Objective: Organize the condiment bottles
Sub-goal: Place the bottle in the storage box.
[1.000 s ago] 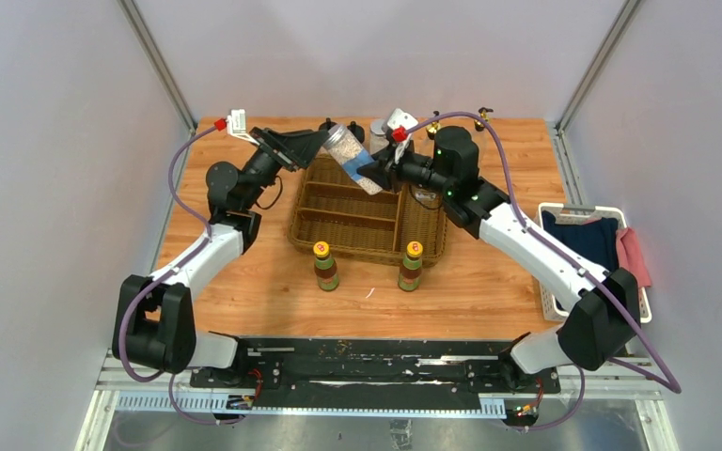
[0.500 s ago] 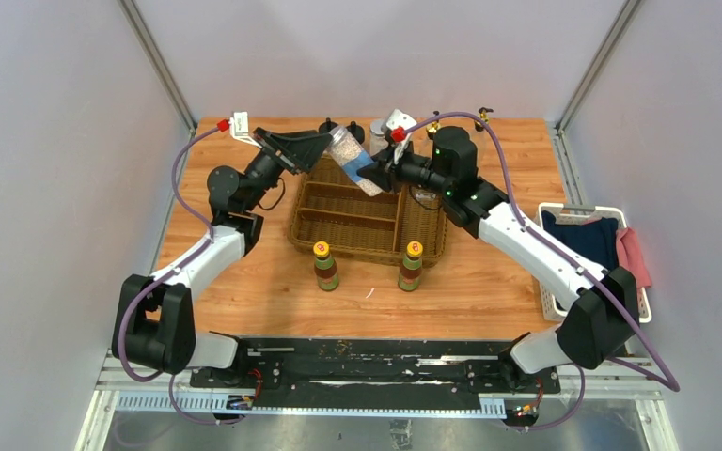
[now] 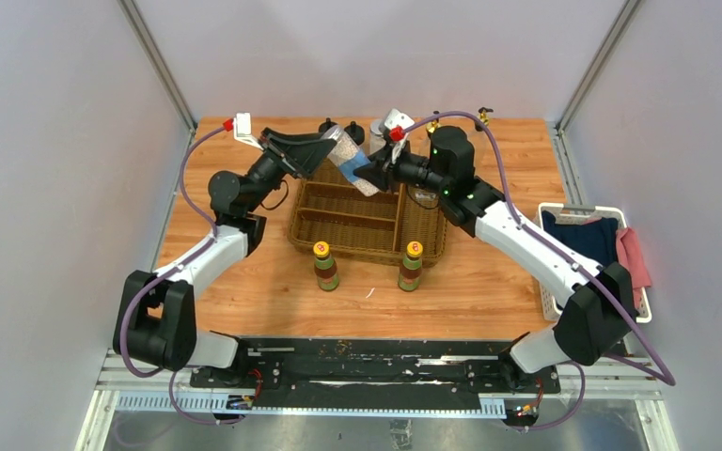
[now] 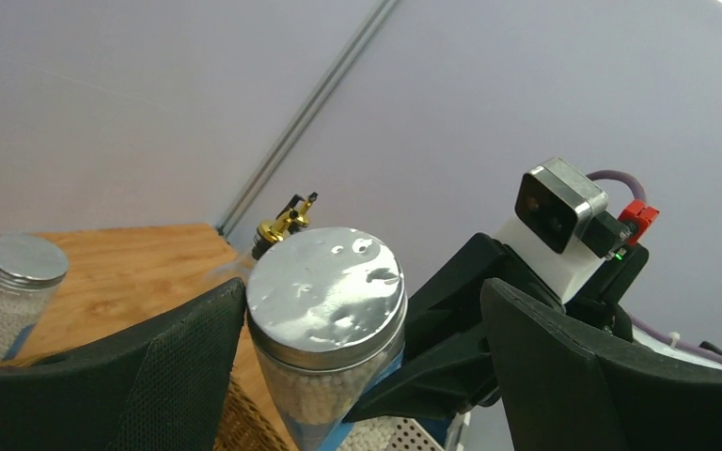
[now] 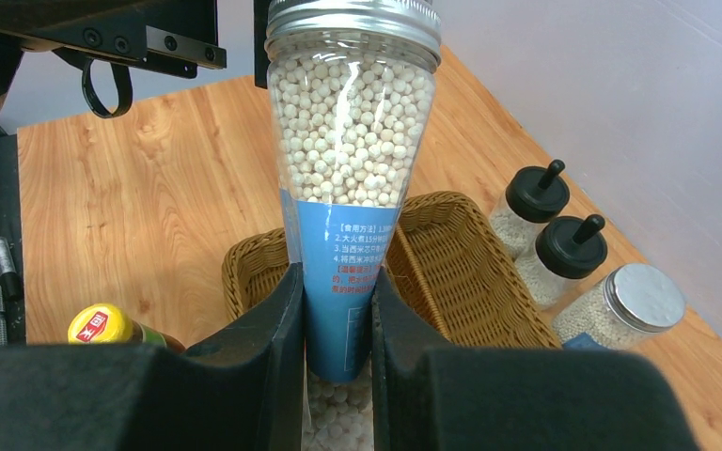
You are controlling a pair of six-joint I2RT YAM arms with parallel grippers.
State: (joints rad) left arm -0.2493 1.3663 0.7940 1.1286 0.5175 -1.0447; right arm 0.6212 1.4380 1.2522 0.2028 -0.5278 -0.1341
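One jar (image 5: 353, 122) we hand across: right gripper (image 5: 336, 282) clamps its base; left gripper (image 4: 362, 291), wide, must close on the lid (image 4: 327, 277).

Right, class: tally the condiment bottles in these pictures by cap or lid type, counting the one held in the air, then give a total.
yellow-capped bottles: 2
grey-lidded jars: 2
black-capped bottles: 2
gold-topped bottles: 2
Total: 8

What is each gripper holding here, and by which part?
The right gripper holds the grey-lidded jar by its narrow blue-labelled lower end. The left gripper holds nothing: its jaws stand open either side of the lid.
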